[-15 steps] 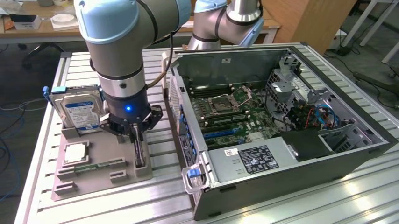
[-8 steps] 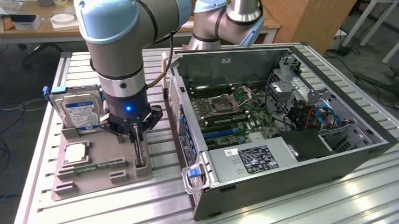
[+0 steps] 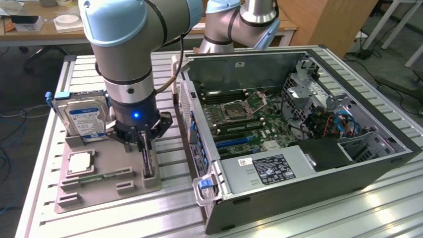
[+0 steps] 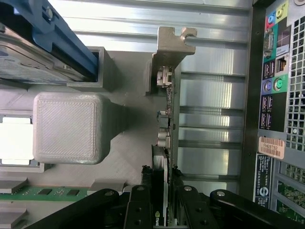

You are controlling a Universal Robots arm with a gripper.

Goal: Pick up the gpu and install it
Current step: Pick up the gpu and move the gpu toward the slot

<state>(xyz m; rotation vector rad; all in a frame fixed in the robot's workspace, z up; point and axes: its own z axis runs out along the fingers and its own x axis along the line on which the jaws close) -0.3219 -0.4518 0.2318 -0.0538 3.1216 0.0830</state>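
The gpu (image 3: pixel 148 167) stands on its edge in a slot of the grey holder tray (image 3: pixel 99 192), at the exterior view's left of the computer case. My gripper (image 3: pixel 144 145) comes straight down over it. In the wrist view the gpu (image 4: pixel 165 119) shows edge-on as a thin dark card, with its silver bracket (image 4: pixel 167 45) at the far end. My gripper (image 4: pixel 162 191) is shut on the gpu, with one black finger (image 4: pixel 146 195) against each face. The card's lower edge is hidden in the slot.
The open computer case (image 3: pixel 370 163) lies on its side at the exterior view's right, motherboard (image 3: pixel 248 116) exposed. The tray also holds a hard drive (image 3: pixel 82 116), a processor (image 3: pixel 79 162) and a green memory stick (image 3: pixel 102 176). A second arm (image 3: pixel 238 22) stands behind the case.
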